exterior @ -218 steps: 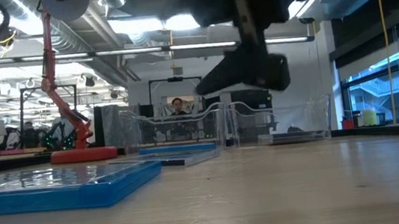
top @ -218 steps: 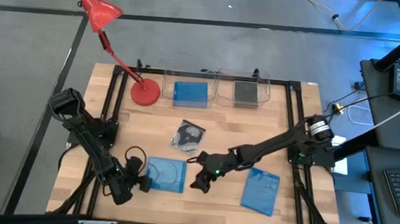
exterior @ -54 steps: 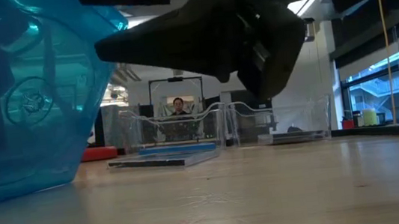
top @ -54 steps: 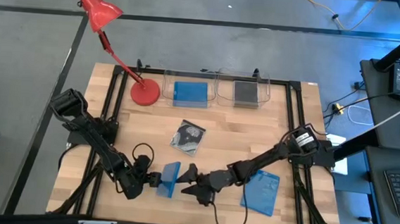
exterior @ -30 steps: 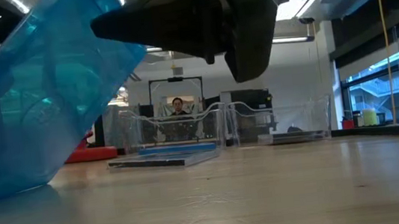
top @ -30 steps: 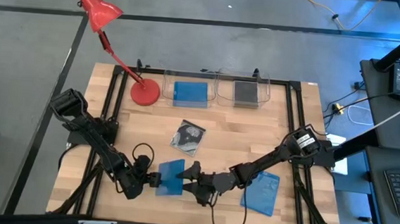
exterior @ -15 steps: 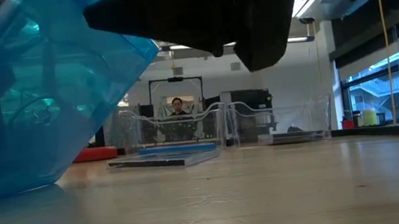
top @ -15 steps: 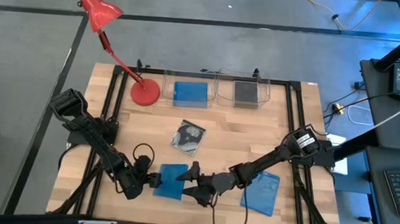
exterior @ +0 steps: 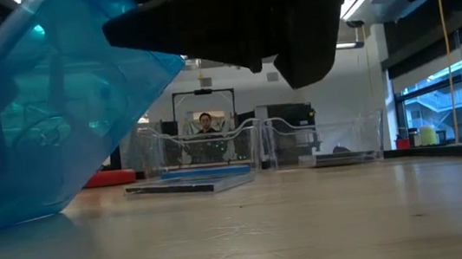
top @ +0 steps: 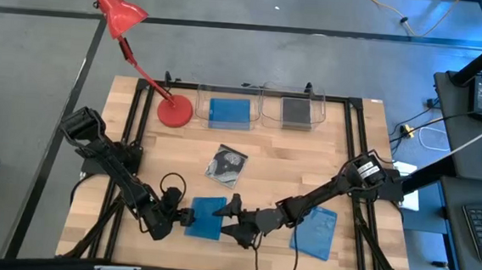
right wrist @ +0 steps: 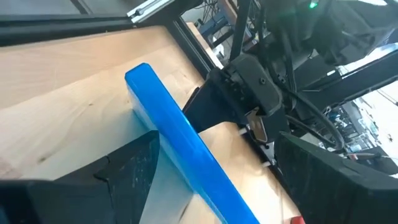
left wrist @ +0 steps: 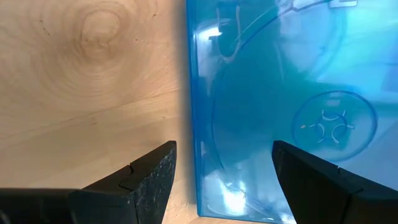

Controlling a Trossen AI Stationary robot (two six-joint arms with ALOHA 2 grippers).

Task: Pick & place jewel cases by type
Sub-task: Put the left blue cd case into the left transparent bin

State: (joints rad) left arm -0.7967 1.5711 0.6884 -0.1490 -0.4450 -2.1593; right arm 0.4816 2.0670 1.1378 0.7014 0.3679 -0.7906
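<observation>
A solid blue jewel case point(top: 207, 216) stands tilted near the table's front, its left edge on the wood and its right edge raised; the low view shows this slant point(exterior: 47, 124). My left gripper point(top: 187, 220) is open at the case's left edge, its fingers apart around that edge point(left wrist: 193, 186). My right gripper point(top: 233, 220) is open at the raised right edge. A second blue case point(top: 313, 229) lies flat to the right. A clear case with a silvery disc point(top: 227, 165) lies mid-table. My left gripper slants down at the case's lower left edge point(left wrist: 194, 155); I cannot tell whether either finger touches it. My right gripper comes nearly level from the table's right. The case's raised right edge point(right wrist: 180, 130) runs through the wide gap between its fingers. Which finger bears it is hidden.
Two clear trays stand at the far edge, one point(top: 230, 111) holding a blue case, the other point(top: 296, 112) a dark one. A red desk lamp's base point(top: 175, 111) sits at the far left. A black frame point(top: 352, 151) borders the table.
My right gripper has turned a long way and shifted a little up and to the left. The blue case has tipped up from lying flat: its right edge has risen, and its left edge has stayed on the table.
</observation>
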